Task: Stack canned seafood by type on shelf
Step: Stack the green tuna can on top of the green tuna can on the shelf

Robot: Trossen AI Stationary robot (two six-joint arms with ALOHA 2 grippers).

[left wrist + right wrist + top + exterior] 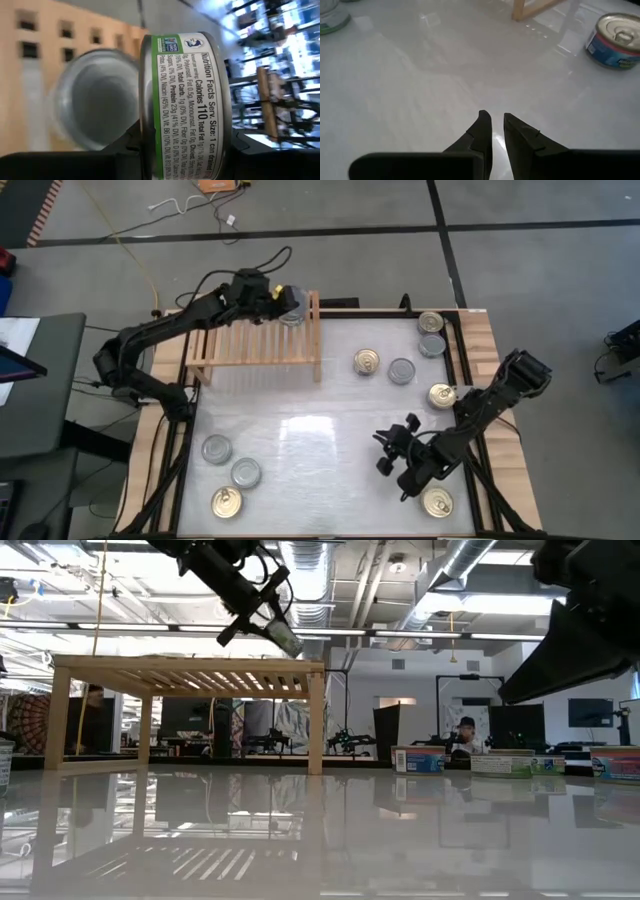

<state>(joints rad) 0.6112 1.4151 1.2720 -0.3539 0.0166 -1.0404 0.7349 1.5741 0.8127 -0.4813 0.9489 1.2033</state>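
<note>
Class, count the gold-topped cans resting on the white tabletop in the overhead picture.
5: one beside the shelf, one at the back right corner, one by the right edge, one front right, one front left.

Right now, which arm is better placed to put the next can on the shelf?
Left. The left gripper already holds a can above the shelf at its right end. The right gripper hangs empty over bare table, far from the shelf.
</note>
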